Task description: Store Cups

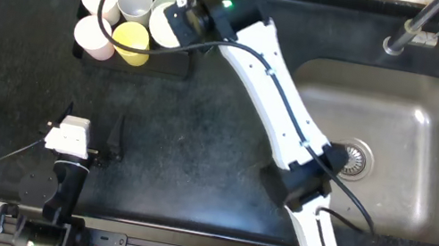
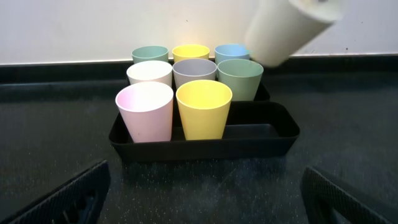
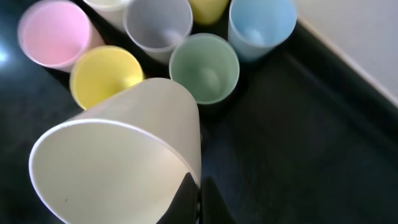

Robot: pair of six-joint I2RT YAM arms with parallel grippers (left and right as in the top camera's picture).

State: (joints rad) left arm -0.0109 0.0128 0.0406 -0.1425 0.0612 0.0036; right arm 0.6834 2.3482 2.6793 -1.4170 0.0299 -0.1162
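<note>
cream plastic cup (image 3: pixel 124 143) tilts in right gripper (image 3: pixel 194 199) grasp over black rectangular tray (image 2: pixel 205 146), 5 o'clock corner free; left gripper (image 2: pixel 205 196) released.

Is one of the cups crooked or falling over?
Yes. The cream cup is tilted sideways in the air above the black tray, gripped by the right gripper. The other eight cups stand upright in the tray, and nothing looks spilled or broken.
</note>
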